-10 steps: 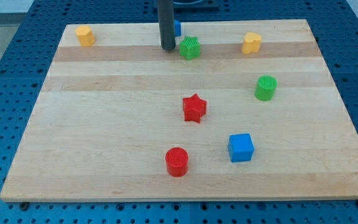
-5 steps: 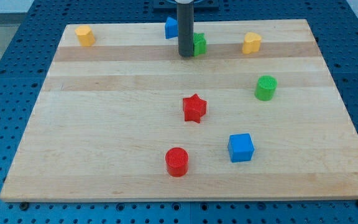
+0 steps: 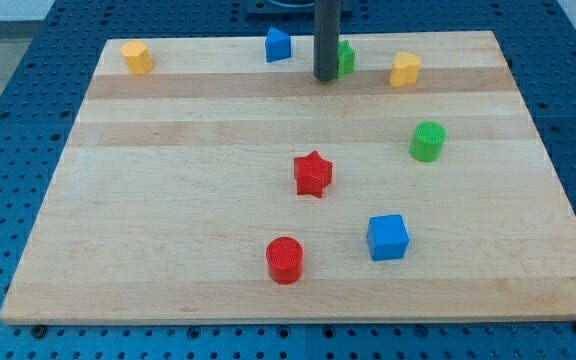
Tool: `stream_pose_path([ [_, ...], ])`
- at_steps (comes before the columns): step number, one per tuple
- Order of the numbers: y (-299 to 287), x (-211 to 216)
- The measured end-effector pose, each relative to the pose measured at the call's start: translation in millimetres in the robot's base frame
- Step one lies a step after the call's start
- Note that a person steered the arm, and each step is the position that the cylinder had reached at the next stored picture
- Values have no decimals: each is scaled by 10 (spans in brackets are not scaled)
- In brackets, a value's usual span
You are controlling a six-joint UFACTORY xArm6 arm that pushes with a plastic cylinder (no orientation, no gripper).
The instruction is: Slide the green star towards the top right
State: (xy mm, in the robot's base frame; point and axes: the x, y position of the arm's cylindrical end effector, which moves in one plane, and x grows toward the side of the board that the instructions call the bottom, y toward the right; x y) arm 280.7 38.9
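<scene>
Green star (image 3: 345, 57) is sitting near the table's (image 3: 168, 200) top edge, partly hidden behind my tip (image 3: 325, 78), which is touching its nine o'clock side with no hand gripping anything, so you are wanting steady pressure toward two o'clock, skirting the yellow block (image 3: 404, 69).

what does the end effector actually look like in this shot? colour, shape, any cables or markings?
A plain straight rod, dark grey, round in section, with an even width all the way down. It enters from the view's top edge and ends in a blunt, flat tip. No cables, labels or markings show on it. The arm above is cut off by the frame, so nothing can be said about it. My tip sits just left of the green star.
</scene>
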Motion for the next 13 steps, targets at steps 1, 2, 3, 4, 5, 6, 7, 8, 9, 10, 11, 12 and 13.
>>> stream_pose_path([
  [1, 40, 17],
  [2, -127, 17],
  [3, -592, 17],
  [4, -611, -5],
  [5, -446, -71],
  [6, -222, -142],
  [7, -19, -150],
  [8, 176, -150],
  [9, 210, -220],
  [10, 136, -281],
  [11, 135, -286],
  [12, 156, -286],
  [13, 324, -286],
])
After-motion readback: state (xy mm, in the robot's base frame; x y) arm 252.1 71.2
